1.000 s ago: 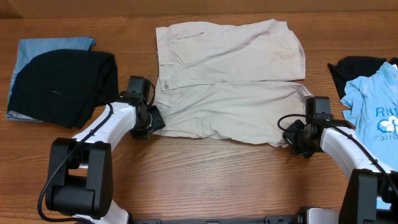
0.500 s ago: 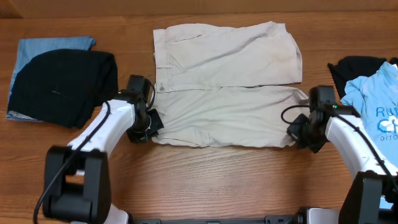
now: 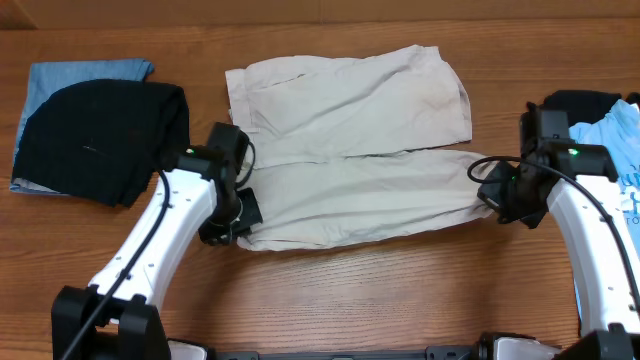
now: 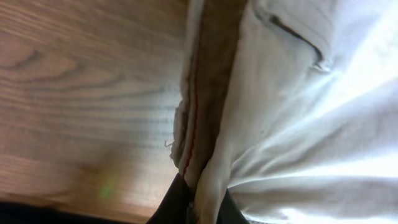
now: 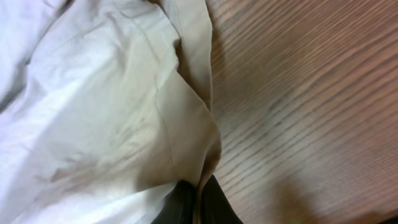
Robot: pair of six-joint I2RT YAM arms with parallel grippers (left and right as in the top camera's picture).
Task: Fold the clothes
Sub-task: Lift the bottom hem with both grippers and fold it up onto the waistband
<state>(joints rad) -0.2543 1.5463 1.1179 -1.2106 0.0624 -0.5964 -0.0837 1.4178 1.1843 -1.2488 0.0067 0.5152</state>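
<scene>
1. On the wooden table [image 3: 400, 300], between the two arms: shorts [image 3: 350, 150], waistband end to the left, leg hems to the right. Far leg spread fairly flat; near leg narrowed, rumpled and drawn taut along its near edge.
2. Left gripper [image 3: 238, 212]: clamped on the near corner of the waistband. Left wrist view shows the stitched edge pinched between the dark tips of that gripper [image 4: 198, 205], bare wood to one side.
3. Right gripper [image 3: 497, 195]: likewise squeezed together, on the hem corner of the near leg. Right wrist view shows the beige corner vanishing into the tips [image 5: 198, 202].
4. Progress, as a judgement: early. No fold laid yet; both legs side by side, neither over the other. Both near corners secured, which looks like the start of a lengthwise fold.
5. Left to do, most likely: carry the near leg over the far one, set it down with edges matched, release, then fold across and smooth.
6. Relative to the grippers: near edge strung between them, one end in each; rest of the cloth on the far side of both. The held edge is clear of the wood.
7. Off to the sides, well apart from the shorts: black knit garment [image 3: 100, 135] at left, light blue T-shirt [image 3: 612, 130] at right.
</scene>
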